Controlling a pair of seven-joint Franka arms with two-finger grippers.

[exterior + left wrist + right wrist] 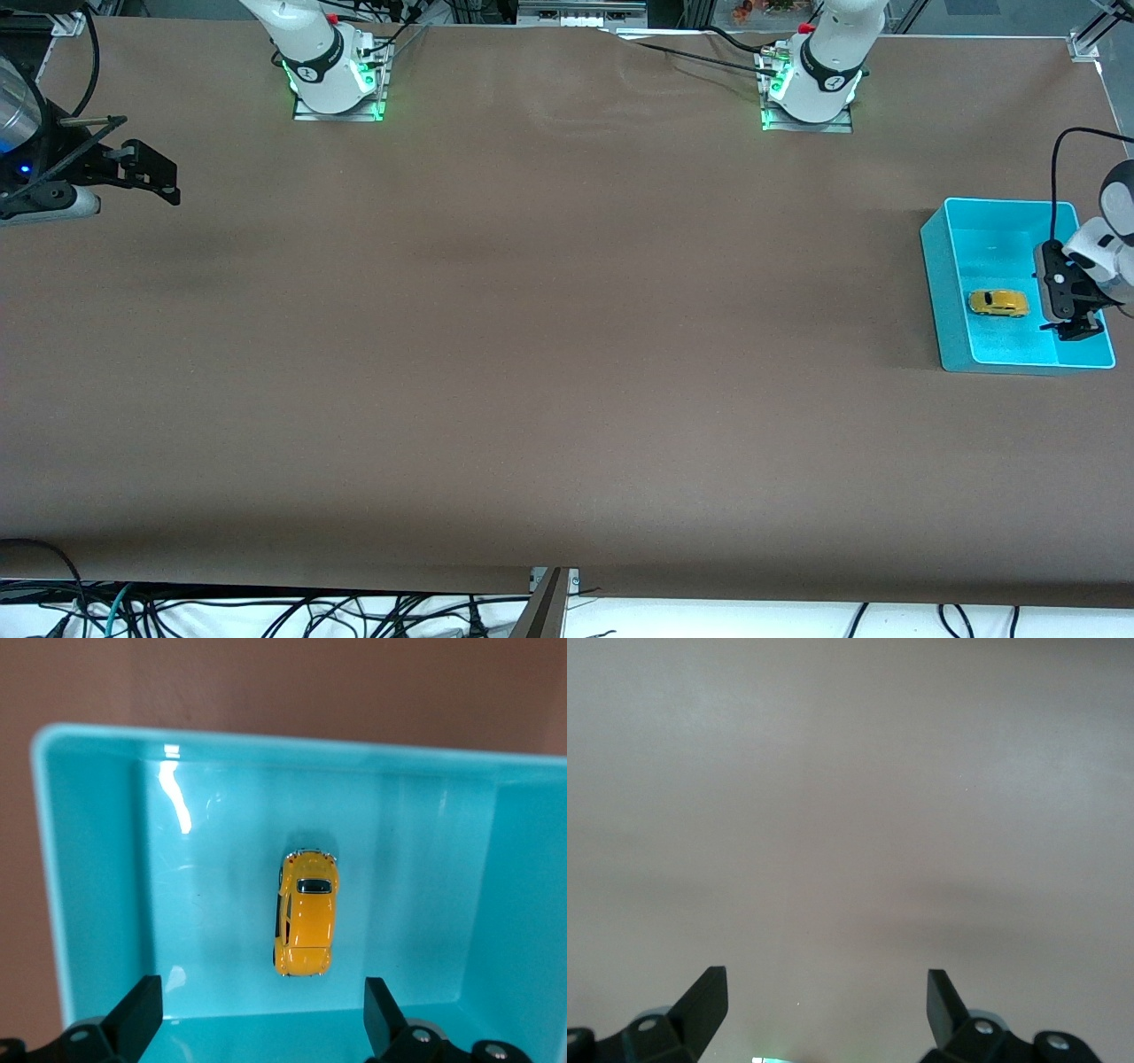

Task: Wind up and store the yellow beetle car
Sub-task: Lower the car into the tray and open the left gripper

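Brown matting covers the whole table (532,354), with cables hanging past the edge nearest the front camera. The yellow beetle car (998,303) is a tiny bright yellow toy with a rounded, humped body, a dark window on its roof and dark glass along its side; in the left wrist view (306,923) a pale bumper shows at one end. It lies upright on the floor of a turquoise bin (935,266), roughly mid-floor and clear of all four walls. The bin sits at the left arm's end of the table, close to that edge and about midway between the robots' edge and the front camera's edge.

The left gripper (1076,330) hangs over the same bin, above the part of the floor toward the table's end, with the car just beside it but not touching. Its fingers (137,1014) are spread wide and released, holding nothing; in the left wrist view the car lies in line with the gap between the two tips, apart from both.

The right gripper (155,177) waits above bare matting near the right arm's end of the table. Its fingers (704,997) are likewise parted and empty, with only brown surface showing under them.
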